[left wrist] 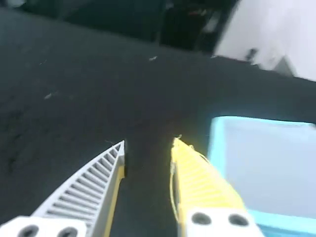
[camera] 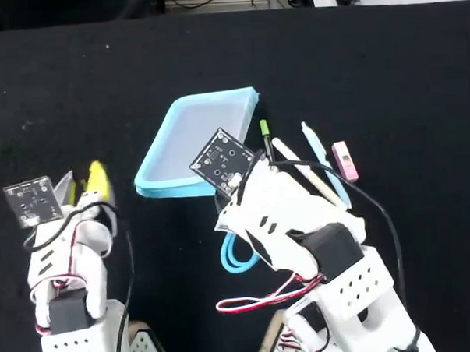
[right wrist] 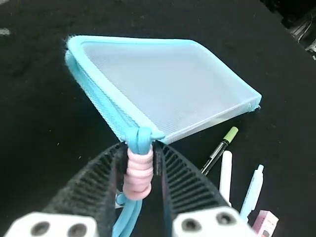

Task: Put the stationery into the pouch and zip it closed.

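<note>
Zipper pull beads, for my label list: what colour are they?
Pink beads, clearest in the right wrist view.

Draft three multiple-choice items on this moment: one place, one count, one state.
1. From the high view, the pink rectangular eraser lies: A right of the light blue mesh pouch; B inside it; C left of it.
2. Pens outside the pouch: A one; B three; C five.
3. The right jaws are: A shut on the pink beaded zipper pull; B open, empty; C shut on a pen.
Answers: 1A, it lies past the pens; 2B, green-capped, white, blue; 3A, beads sit clamped between them.
</note>
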Controlling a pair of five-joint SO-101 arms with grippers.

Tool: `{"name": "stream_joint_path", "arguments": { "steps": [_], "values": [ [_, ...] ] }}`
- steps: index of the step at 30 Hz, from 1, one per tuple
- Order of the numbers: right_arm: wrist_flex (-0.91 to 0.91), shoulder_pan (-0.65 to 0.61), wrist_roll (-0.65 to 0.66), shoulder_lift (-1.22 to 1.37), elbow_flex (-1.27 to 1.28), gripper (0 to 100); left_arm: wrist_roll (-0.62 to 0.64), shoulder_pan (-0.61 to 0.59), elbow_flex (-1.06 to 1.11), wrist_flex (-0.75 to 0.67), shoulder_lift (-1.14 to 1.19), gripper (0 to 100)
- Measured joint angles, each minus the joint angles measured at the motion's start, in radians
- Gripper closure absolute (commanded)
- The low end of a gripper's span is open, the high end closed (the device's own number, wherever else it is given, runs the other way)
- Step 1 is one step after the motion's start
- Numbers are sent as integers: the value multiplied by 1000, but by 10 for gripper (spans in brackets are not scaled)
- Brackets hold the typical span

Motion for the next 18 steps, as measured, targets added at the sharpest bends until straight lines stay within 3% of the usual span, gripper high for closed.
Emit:
{"name": "stream_joint_path", "arguments": {
  "steps": [5, 13, 18],
  "values": [
    [0, -3, 0, 0, 0, 988, -121, 189, -15, -87, 0, 830],
    [-15, -21, 0, 0, 0, 988, -157, 230, 164, -338, 158, 830],
    [-101, -103, 0, 0, 0, 988, -157, 279, 183, -382, 279, 830]
  ]
}}
